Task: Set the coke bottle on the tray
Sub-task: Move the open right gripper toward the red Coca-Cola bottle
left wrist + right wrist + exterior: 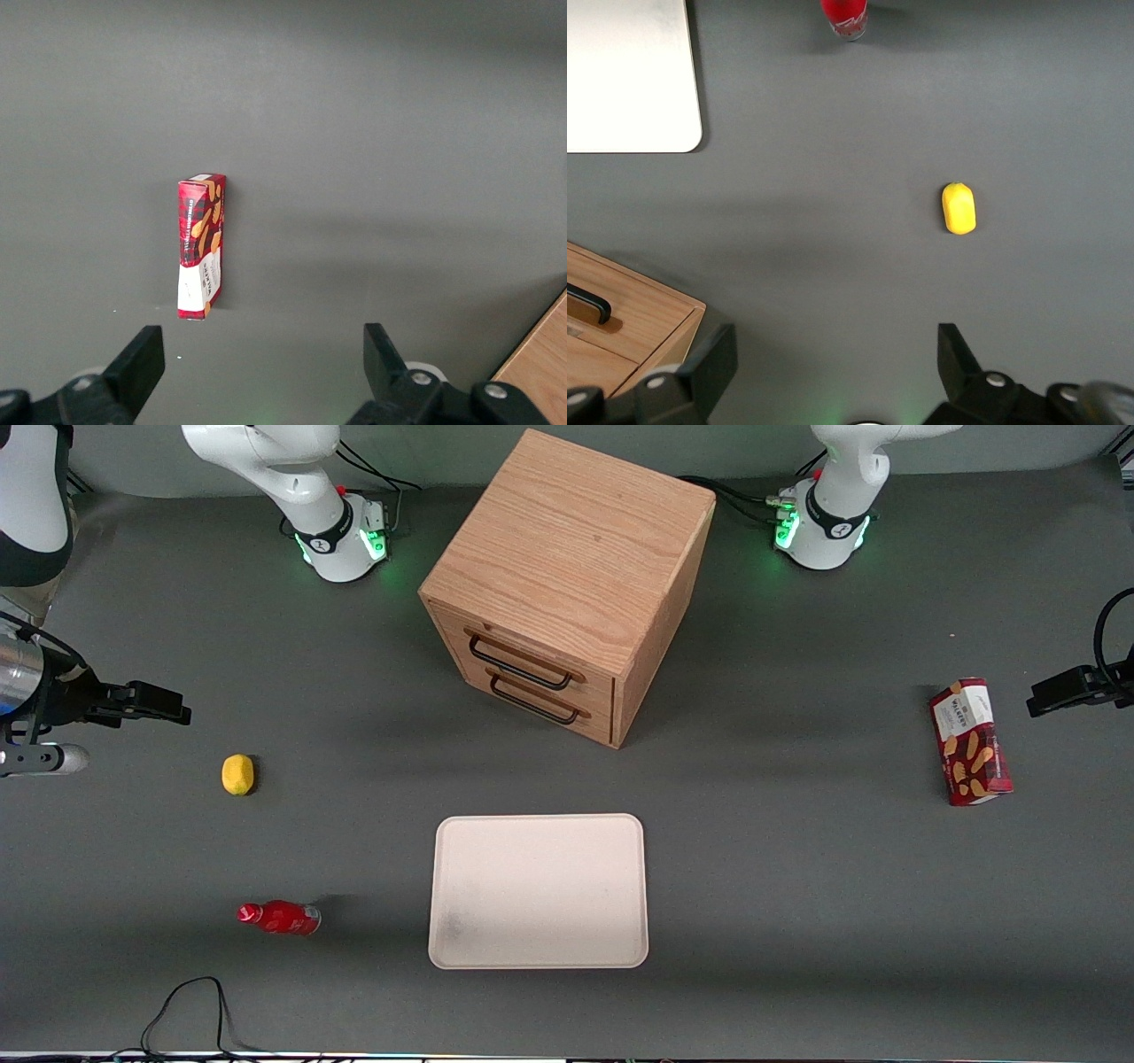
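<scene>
The coke bottle, small and red with a red cap, lies on its side on the grey table, beside the tray toward the working arm's end. Only its base end shows in the right wrist view. The cream tray lies flat with nothing on it, nearer to the front camera than the wooden cabinet; one rounded corner shows in the right wrist view. My right gripper hangs open above the table at the working arm's end, well apart from the bottle and farther from the front camera. Nothing is between its fingers.
A small yellow object lies between the gripper and the bottle. A wooden two-drawer cabinet stands mid-table. A red snack box lies toward the parked arm's end. A black cable loops at the table's front edge.
</scene>
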Controlling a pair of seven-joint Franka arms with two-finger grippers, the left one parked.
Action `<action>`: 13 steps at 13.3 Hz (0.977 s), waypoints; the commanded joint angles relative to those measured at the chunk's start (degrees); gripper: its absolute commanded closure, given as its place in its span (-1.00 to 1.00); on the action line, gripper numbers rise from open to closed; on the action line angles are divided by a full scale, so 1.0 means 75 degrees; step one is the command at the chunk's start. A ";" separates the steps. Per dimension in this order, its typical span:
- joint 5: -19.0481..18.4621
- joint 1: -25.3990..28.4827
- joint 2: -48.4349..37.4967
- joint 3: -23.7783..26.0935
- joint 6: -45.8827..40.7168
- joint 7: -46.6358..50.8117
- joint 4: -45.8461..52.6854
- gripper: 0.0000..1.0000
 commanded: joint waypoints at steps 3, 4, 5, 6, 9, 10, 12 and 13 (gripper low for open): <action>0.0121 -0.0108 0.0110 0.0061 -0.0183 -0.0088 0.0273 -1.00; 0.0155 -0.0108 0.0122 0.0061 -0.0183 -0.0088 0.0308 -1.00; 0.0098 -0.0108 0.0122 0.0061 -0.0218 -0.0088 0.0378 -1.00; 0.0085 -0.0108 0.0133 0.0061 -0.0334 -0.0077 0.0472 -1.00; -0.0264 -0.0108 0.0157 0.0084 -0.0476 0.0075 0.0624 -1.00; -0.0324 -0.0108 0.0180 0.0085 -0.0592 0.0087 0.0764 -1.00; -0.0325 -0.0108 0.0344 0.0085 -0.0745 0.0087 0.1081 -1.00; -0.0336 -0.0108 0.0437 0.0073 -0.0769 0.0087 0.1233 -1.00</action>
